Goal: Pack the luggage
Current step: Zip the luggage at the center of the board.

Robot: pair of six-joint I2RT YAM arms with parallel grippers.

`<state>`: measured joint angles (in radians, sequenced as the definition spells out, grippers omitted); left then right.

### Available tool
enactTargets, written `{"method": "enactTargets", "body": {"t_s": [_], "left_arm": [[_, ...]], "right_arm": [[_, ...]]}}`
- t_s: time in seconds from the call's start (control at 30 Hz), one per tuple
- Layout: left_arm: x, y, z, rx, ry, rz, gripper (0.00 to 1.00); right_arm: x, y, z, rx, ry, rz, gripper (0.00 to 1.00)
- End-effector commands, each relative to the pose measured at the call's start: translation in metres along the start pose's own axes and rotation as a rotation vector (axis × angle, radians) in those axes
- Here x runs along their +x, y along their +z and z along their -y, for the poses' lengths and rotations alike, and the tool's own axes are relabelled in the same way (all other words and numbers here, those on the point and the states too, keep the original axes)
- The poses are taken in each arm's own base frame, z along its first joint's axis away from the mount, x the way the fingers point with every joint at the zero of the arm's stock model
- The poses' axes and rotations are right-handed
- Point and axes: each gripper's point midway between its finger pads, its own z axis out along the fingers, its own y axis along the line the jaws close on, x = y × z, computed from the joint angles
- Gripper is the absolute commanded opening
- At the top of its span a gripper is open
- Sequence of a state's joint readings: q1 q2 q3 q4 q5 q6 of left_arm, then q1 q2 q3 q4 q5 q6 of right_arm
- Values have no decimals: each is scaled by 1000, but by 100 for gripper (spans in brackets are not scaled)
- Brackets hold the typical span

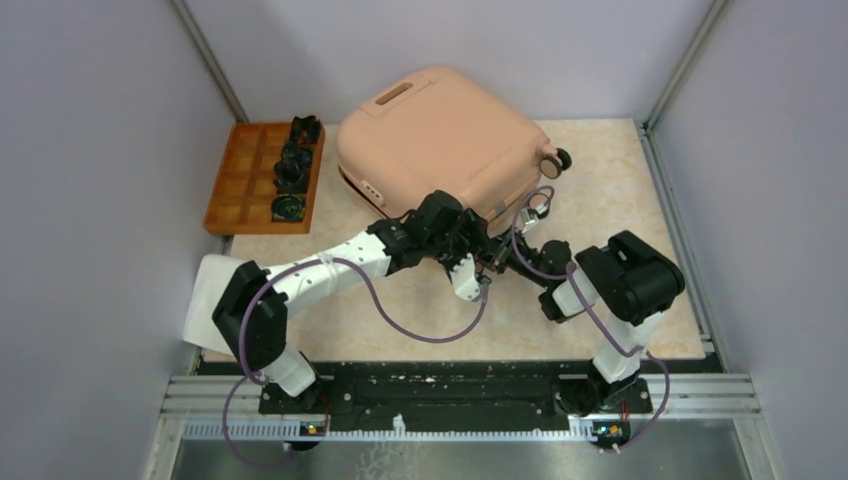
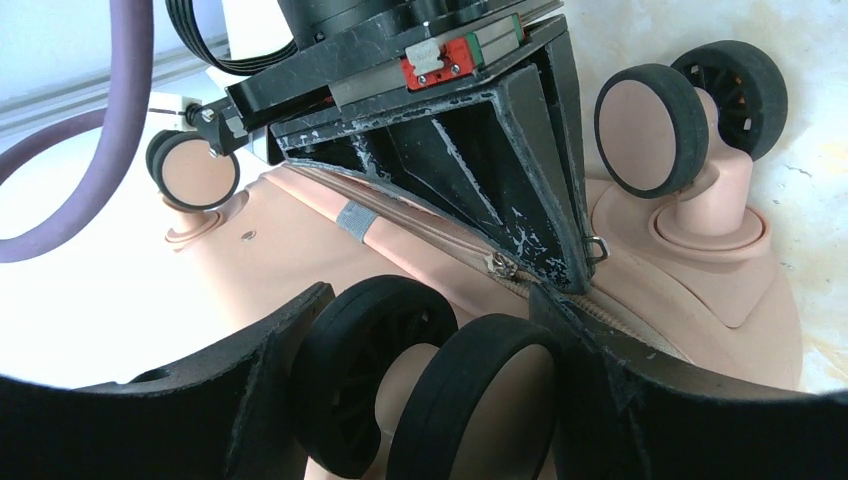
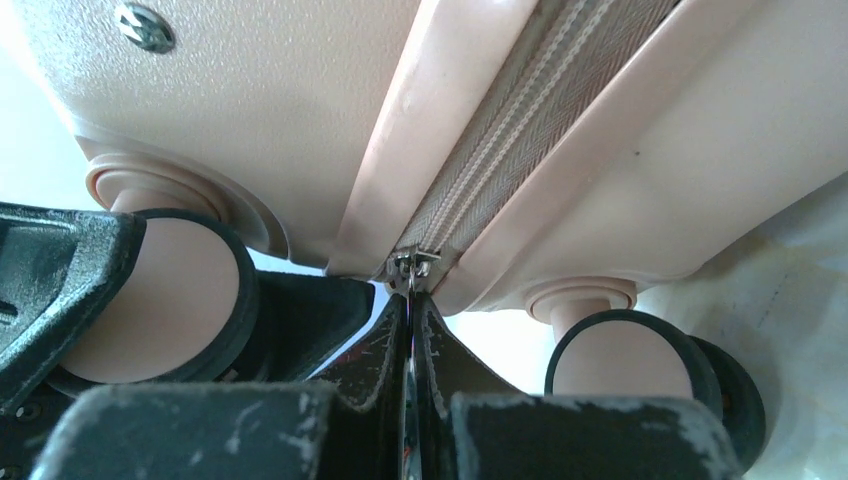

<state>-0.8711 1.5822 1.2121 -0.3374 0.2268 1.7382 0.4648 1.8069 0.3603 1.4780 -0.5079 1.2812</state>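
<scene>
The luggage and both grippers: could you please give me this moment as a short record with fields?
luggage: closed, lying flat on the table, wheel end towards the arms
right gripper: shut on the zipper pull
left gripper: fingers either side of a wheel pair; grip unclear
orange tray: left of the luggage, black parts in its right column

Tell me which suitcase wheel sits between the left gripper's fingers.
The twin wheel lowest in the left wrist view: the left gripper presses both its sides. The other wheels stand clear.

Smooth matt plastic luggage (image 1: 440,135), metal zipper pull (image 3: 412,275)
</scene>
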Motion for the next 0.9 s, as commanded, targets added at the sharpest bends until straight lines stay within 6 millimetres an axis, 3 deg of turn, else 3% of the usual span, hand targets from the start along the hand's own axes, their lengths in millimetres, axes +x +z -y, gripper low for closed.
{"method": "enactTargets", "body": {"t_s": [0.0,0.2,0.43,0.77,0.8,0.87], "left_arm": [[13,-33,-107,-320,93,-62,0],[12,-35,-106,-319,93,-63,0],[9,-31,-106,-313,100,-50,0],[11,-17,-119,-321,110,-42,0],[9,-15,-122,-324,114,-40,0],[7,-12,-125,-325,124,-38,0]], "right_arm": [[52,-5,-79,-310,-149,-149,0],[38,-16,-69,-253,-148,-57,0],[70,7,-86,-306,-144,-114,0],[91,27,-106,-370,-113,-156,0],[91,27,-108,-374,-114,-157,0],[73,18,-107,-351,-109,-97,0]]}}
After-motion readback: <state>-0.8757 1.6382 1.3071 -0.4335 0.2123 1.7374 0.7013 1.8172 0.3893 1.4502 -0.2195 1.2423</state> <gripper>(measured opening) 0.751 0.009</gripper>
